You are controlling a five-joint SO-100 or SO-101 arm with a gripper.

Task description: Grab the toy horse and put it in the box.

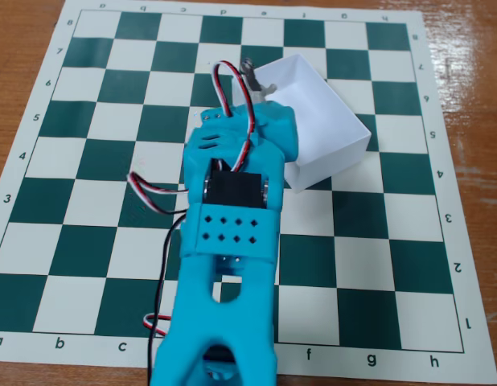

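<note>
The white open-topped box (322, 121) stands on the chessboard, right of centre, turned at an angle. My blue arm reaches up the middle of the fixed view and its gripper (259, 90) sits at the box's near-left rim. The arm's body hides most of the jaws. The small grey toy horse (250, 73) sticks out from the gripper's tip, held above the box's left corner. The box's inside shows only white where the arm does not cover it.
The green-and-white chessboard mat (88, 161) lies on a brown wooden table (474, 96). Red, white and black cables (152, 193) loop off the arm's left side. The arm covers the board's middle columns from the front edge up to the box.
</note>
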